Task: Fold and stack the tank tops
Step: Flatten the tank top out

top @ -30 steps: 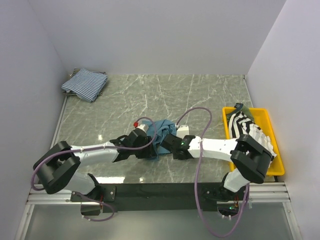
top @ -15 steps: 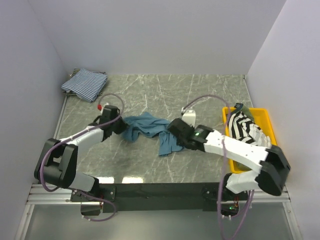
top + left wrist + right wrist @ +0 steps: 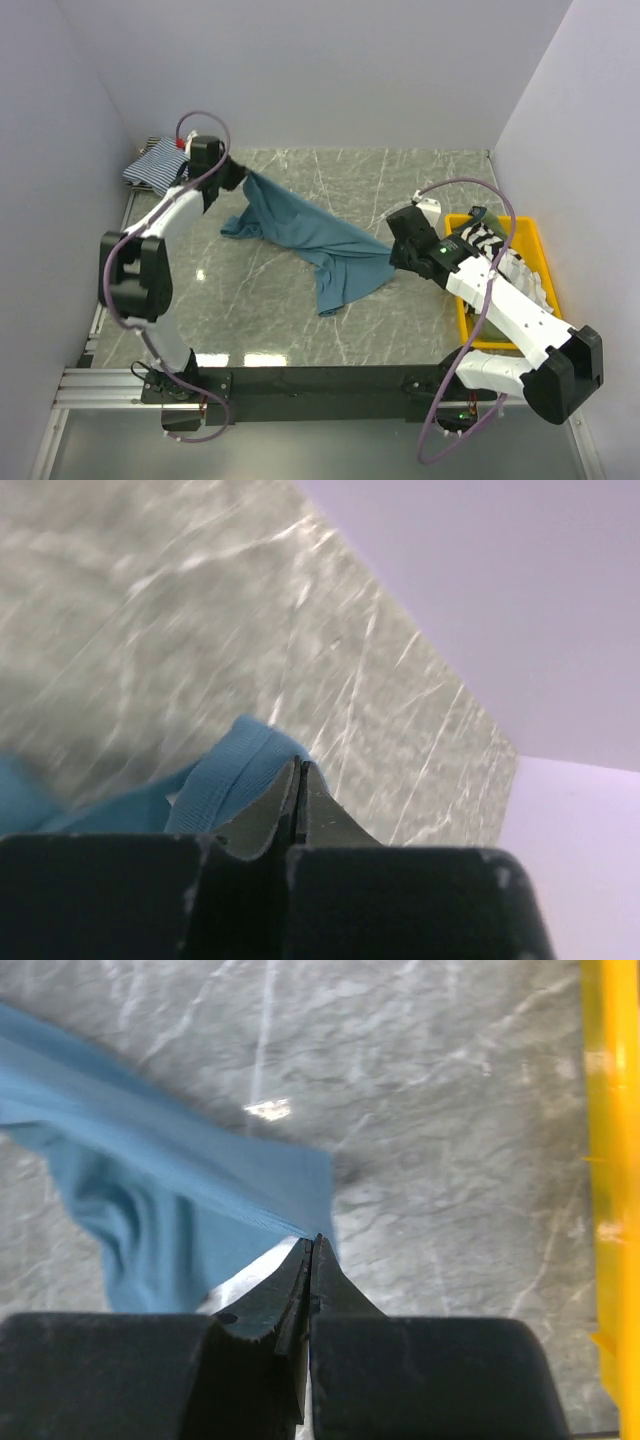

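Since half a second ago, the teal tank top (image 3: 300,235) is stretched out wide, left of the yellow tray (image 3: 556,318). One end is pinched in the closed left gripper (image 3: 238,176), well away from the tray. The other end is clamped in the closed right gripper (image 3: 392,255), just beside the tray.

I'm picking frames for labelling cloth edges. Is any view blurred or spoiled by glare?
Left wrist: the marble table is smeared and the teal tank top goes soft towards the left edge; only the closed jaws are sharp. Right wrist: fairly crisp, with one small glare spot on the table beside the top. Top external: sharp, with pale reflections along the table's near edge.
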`<control>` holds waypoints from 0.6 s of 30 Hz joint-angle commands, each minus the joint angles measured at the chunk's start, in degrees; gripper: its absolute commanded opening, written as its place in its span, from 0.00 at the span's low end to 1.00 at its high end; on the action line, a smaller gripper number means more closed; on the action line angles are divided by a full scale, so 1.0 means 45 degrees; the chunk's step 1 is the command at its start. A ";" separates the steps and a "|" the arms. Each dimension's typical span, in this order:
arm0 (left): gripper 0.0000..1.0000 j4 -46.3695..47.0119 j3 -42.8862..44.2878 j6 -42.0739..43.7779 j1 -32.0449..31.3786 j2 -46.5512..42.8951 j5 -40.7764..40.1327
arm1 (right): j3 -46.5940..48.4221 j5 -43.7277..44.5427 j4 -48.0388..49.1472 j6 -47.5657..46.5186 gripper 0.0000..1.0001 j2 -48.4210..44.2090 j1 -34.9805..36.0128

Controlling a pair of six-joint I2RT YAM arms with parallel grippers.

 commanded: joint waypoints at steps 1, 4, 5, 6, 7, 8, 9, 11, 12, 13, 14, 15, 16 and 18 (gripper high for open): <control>0.07 -0.0641 0.2194 0.1356 -0.0007 0.1507 0.0789 | -0.0234 -0.0011 0.0201 -0.0563 0.00 -0.0355 -0.0655; 0.34 -0.1133 0.3081 0.2140 -0.0358 0.2215 0.2101 | -0.0273 0.0359 0.0202 -0.0584 0.00 -0.0004 -0.0753; 0.48 -0.0880 0.2189 0.2276 -0.0552 0.1518 0.2006 | -0.0312 0.0380 0.0337 -0.0584 0.00 0.0075 -0.0773; 0.53 -0.0471 0.1639 0.2394 -0.0786 0.1028 0.1560 | -0.0351 0.0400 0.0377 -0.0584 0.00 0.0133 -0.0793; 0.57 -0.0332 0.1092 0.2492 -0.1311 0.0539 0.1285 | -0.0332 0.0458 0.0455 -0.0661 0.00 0.0269 -0.0870; 0.59 -0.0292 0.0062 0.2473 -0.1567 -0.0413 0.1089 | -0.0293 0.0729 0.0417 -0.0700 0.00 0.0329 -0.1026; 0.60 0.0095 -0.0567 0.2357 -0.1841 -0.0925 0.0990 | -0.0100 0.0887 0.0378 -0.0778 0.00 0.0387 -0.1201; 0.57 0.0488 -0.2533 0.1968 -0.2622 -0.2424 0.0950 | 0.0252 0.0889 0.0397 -0.1110 0.00 0.0408 -0.1862; 0.55 0.0664 -0.3146 0.1946 -0.3224 -0.2879 0.0815 | 0.0370 0.0869 0.0455 -0.1343 0.00 0.0407 -0.2099; 0.52 0.0762 -0.3693 0.1907 -0.3578 -0.3309 0.0717 | 0.0487 0.0888 0.0475 -0.1423 0.00 0.0369 -0.2333; 0.46 0.0686 -0.4549 0.1907 -0.3930 -0.3932 0.0658 | 0.0778 0.0850 0.0591 -0.1539 0.00 0.0368 -0.2607; 0.40 0.0608 -0.4906 0.1907 -0.4668 -0.4170 0.0619 | 0.0936 0.0617 0.0670 -0.1657 0.00 0.0349 -0.2919; 0.35 0.0549 -0.5258 0.1945 -0.5043 -0.4385 0.0599 | 0.1131 0.0499 0.0671 -0.1677 0.00 0.0388 -0.3018; 0.24 0.0450 -0.6254 0.1829 -0.5978 -0.4991 0.0579 | 0.1814 -0.0142 0.0710 -0.1658 0.00 0.0369 -0.3000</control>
